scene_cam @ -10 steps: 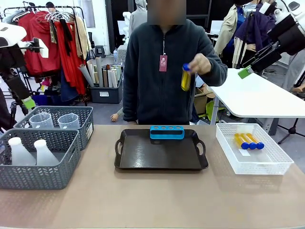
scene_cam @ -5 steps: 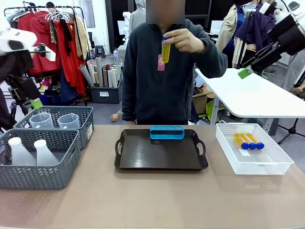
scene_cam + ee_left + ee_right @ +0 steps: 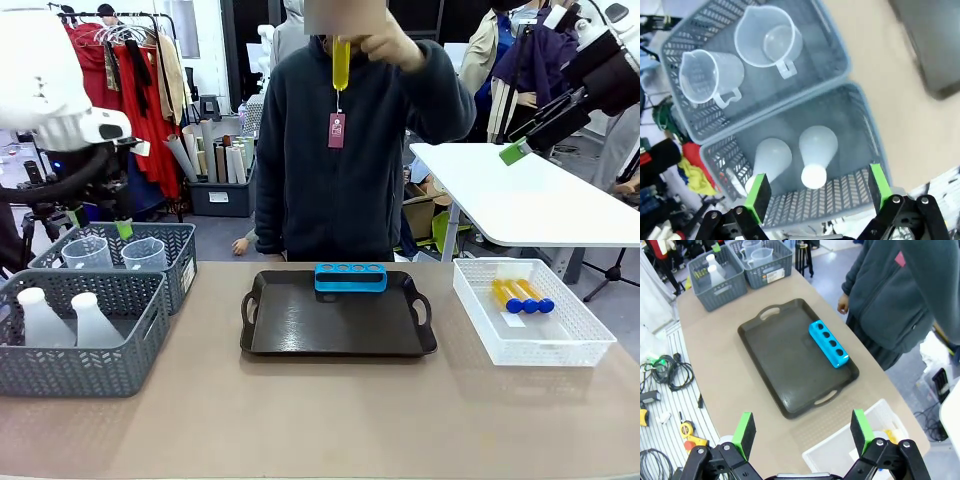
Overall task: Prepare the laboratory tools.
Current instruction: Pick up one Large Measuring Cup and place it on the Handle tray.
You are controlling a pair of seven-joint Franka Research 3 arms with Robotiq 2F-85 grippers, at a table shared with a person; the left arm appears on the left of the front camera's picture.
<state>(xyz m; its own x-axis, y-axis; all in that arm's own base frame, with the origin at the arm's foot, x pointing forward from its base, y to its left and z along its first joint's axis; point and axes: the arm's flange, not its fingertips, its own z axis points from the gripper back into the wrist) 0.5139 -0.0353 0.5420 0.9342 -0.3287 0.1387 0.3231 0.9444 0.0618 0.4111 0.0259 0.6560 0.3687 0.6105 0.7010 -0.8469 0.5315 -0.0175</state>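
Observation:
The person across the table holds one amber tube upright at head height. Three blue-capped amber tubes lie in the white basket at the right. Two white flasks stand in the near grey basket, and two clear measuring cups in the one behind. My left gripper hangs open high over the flasks and cups, with nothing between its pads. My right gripper is open and empty, high above the table's right side.
A dark handled tray lies at the table's middle, with a blue tube rack on its far edge. A white table stands behind on the right. The brown tabletop in front of the tray is bare.
The person has lifted the amber tube from chest height to head height. My left arm has swung in toward the grey baskets. The right arm has not moved.

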